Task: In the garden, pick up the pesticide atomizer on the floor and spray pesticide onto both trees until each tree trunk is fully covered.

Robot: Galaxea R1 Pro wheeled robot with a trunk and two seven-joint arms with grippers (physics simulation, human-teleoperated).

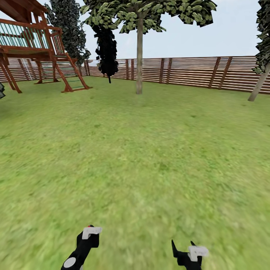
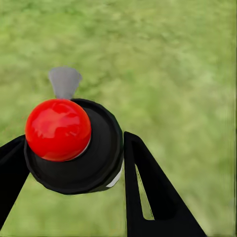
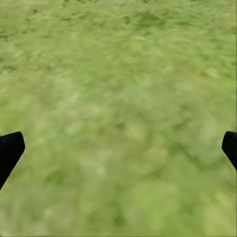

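Holding atomizer [image 2: 74, 145] in our left pincer [image 1: 87, 237]; right pincer [image 1: 189, 252] spread, empty; far trunk [image 1: 139, 56] unsprayed.

Slatted fence [image 1: 195, 73], wooden play tower [image 1: 33, 45], pale sky [image 1: 232, 33]

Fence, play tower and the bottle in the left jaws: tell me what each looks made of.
Fence: brown horizontal slats on posts, matte, apparently wood.
Play tower: reddish-brown beams and ladder, likely stained timber; the pale railing's material is unclear.
Pesticide atomizer, between the left gripper's jaws: a black body with a soft sheen and a glossy red cap showing highlights, probably plastic, though this render leaves it open.
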